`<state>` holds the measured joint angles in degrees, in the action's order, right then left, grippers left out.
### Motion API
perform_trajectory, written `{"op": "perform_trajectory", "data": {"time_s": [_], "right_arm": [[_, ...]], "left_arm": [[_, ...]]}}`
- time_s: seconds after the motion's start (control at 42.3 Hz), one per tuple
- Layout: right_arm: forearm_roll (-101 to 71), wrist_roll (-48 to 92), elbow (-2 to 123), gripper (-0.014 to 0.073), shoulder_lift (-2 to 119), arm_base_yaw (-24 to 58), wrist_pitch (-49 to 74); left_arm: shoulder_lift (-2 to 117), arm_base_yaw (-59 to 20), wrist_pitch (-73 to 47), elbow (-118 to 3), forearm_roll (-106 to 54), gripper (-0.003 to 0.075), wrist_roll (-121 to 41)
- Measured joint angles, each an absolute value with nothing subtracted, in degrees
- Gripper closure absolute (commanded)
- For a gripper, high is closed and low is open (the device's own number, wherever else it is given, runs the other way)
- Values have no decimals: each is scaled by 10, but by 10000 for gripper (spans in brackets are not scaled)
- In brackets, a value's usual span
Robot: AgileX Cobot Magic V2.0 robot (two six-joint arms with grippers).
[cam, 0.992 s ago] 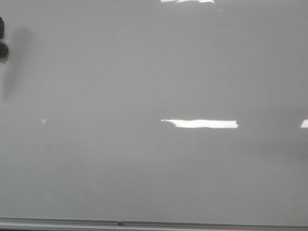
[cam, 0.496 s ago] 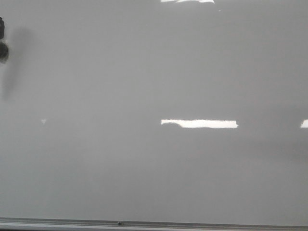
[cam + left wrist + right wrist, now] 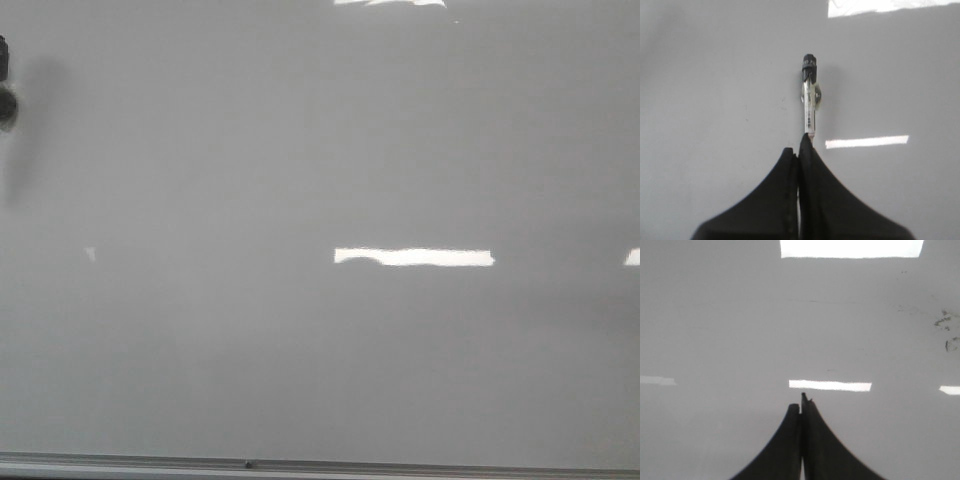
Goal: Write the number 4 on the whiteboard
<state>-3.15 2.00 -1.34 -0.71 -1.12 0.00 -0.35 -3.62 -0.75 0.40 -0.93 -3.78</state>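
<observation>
The left gripper (image 3: pixel 799 150) was closed and empty, with a marker (image 3: pixel 810 102), dark cap up, stuck ahead of its fingers to the whiteboard (image 3: pixel 715 75). No 4 showed yet. The right gripper (image 3: pixel 801 407) sat closed, empty. Pressing hard might skew the marker — the stroke could skip.

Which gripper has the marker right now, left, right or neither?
Neither: the left gripper's jaws are shut on nothing, and the marker is stuck to the whiteboard. The right gripper is shut with nothing in it.
</observation>
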Motion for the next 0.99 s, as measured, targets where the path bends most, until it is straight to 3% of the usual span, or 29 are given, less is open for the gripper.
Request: {"op": "perform_trajectory", "data": {"time_s": [0.307,0.52,0.732,0.992], "right_arm": [[-32,20,127,662,-7,-11,109],[-32,20,243,662,9,-11,172],[-32,20,359,662,99,-11,253],[-32,20,425,662,204,-11,325]], "left_arm": [[-3,-36,14,-98,-13,741,-38],[30,-36,-59,-234,-33,741,-38],[130,-36,-183,-374,-35,741,-38],[215,-36,-260,-423,-35,741,-38]]}}
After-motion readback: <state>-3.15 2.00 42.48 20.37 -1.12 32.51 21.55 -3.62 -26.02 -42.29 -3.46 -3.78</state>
